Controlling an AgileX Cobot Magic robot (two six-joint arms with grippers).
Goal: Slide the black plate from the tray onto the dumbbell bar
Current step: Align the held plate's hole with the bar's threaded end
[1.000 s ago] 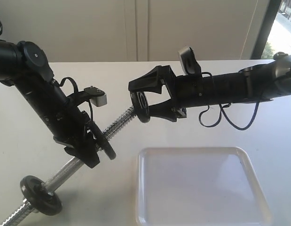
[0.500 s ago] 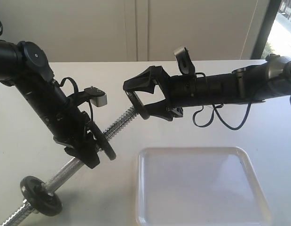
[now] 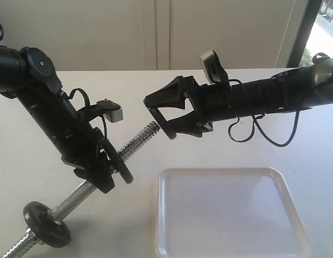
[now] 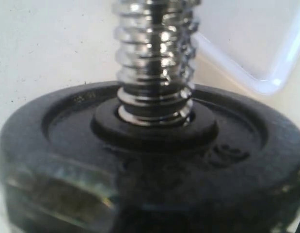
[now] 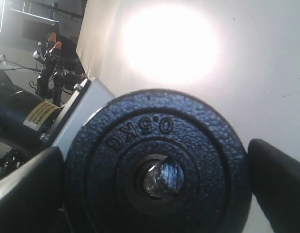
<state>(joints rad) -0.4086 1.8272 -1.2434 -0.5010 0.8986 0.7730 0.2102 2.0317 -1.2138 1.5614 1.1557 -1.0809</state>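
- Right jaws: spread wide and pinching the black plate (image 3: 162, 122) by its rim, one pad (image 5: 280, 179) on each side. The plate stands on edge between them, in the air and clear of the tabletop (image 3: 295, 156).
- The tray (image 3: 231, 215) lies below and well apart from the right jaws. The plate is off it.
- Left jaws: closed on the dumbbell bar (image 3: 135, 142) at a fitted disc (image 3: 122, 167). Whether they bear on the rod or on the disc I cannot tell. The free threaded end slants up away from these jaws and towards the right jaws. An end disc (image 3: 46, 223) sits on the bar on the far side of the left jaws.
- Step in hand, as I read it: starting the hole over the threaded tip. The tip sits just beside the plate's face, and the right wrist view shows chrome through the hole.
- To do it well:
  - Hold the plate's face square to the rod.
  - Push along the rod's slant, not level.
  - Left jaws should stay firm so the bar does not swing.
- Risk: coarse threads may snag the hub if the plate tips, so go slowly and ease the angle if it binds.
- Release only once the hub is well down the thread, or the plate may drop off.
- Plate's look: round, matte black, pebbled finish, with a raised hub ring round the central hole and an embossed weight mark. It looks rigid and heavy for its size, and the rim grip looks secure.
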